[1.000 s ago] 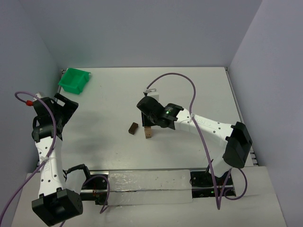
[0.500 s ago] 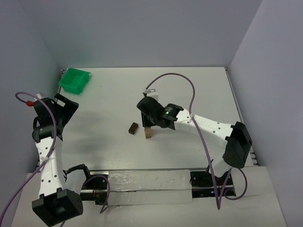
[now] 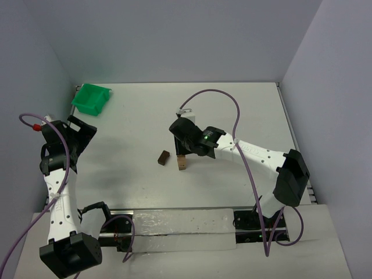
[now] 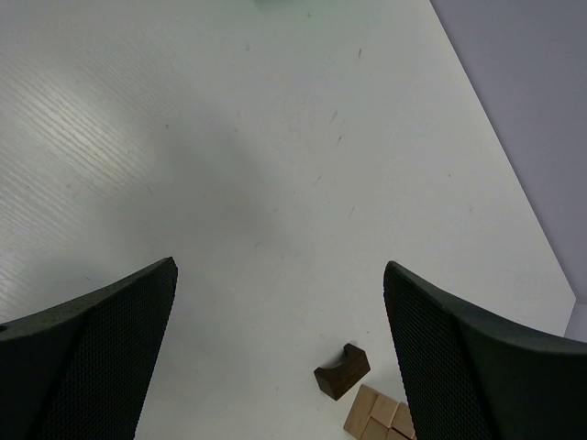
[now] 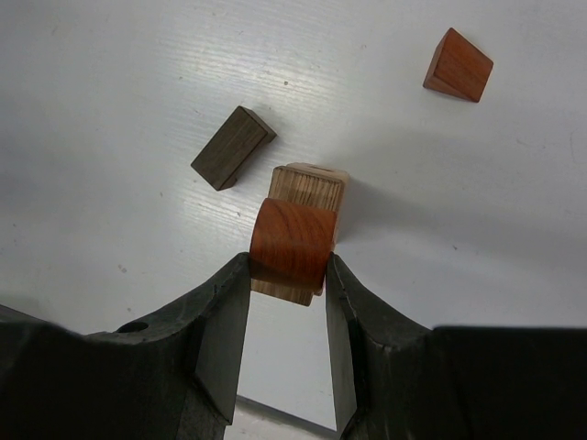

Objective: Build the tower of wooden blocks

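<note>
- Tower (image 5: pixel 310 188): a light tan stack standing near the middle of the table (image 5: pixel 110 73); from the right wrist view its straight-grained side shows, partly hidden behind the rounded block.
- Reddish-brown rounded block (image 5: pixel 289 240): sits over the near edge of the tower's top; whether the two touch cannot be told.
- Right gripper (image 5: pixel 286 275): both fingers are clamped against the sides of the rounded block.
- Dark brown cuboid (image 5: pixel 233 148): lies flat on the table just beside the tower, apart from it.
- Reddish-brown wedge (image 5: pixel 458 65): lies alone, well apart from the tower on the other side.
- Left gripper (image 4: pixel 280 268): fingers spread wide with nothing between them, over bare table at the left side, well apart from the tower.
- Green bin (image 3: pixel 91 98): rests at the far left corner of the table.
</note>
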